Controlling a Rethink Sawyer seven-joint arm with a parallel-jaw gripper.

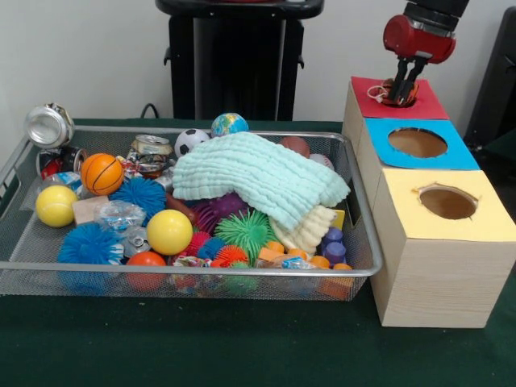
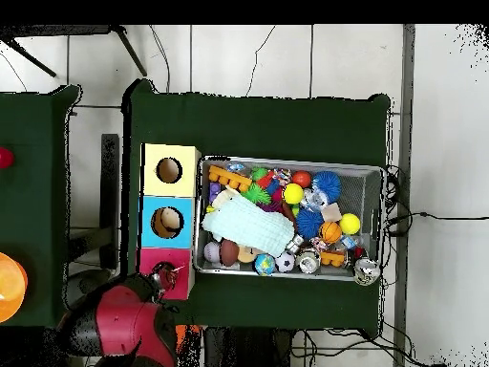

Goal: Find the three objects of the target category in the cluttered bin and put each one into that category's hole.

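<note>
The bin [image 1: 193, 270], a wide silver wire-mesh basket, lies on the green table full of toys; it also shows in the overhead view [image 2: 287, 161]. To its right stands a wooden box with a red top [image 1: 431, 105], a blue top [image 1: 463, 153] and a yellow top [image 1: 492, 218], each with a round hole. My gripper [image 1: 401, 90] hangs over the red hole, shut on a small crumpled red and white object [image 1: 385, 94] at the hole's mouth. In the overhead view my gripper [image 2: 164, 277] is over the red top [image 2: 150, 258].
A pale green cloth [image 1: 258, 173] covers the bin's middle. Around it lie spiky balls, smooth balls, a silver can [image 1: 48, 125] on the left rim, a crushed can [image 1: 153, 149] and studded toy bricks. The black pedestal [image 1: 238, 60] stands behind the bin.
</note>
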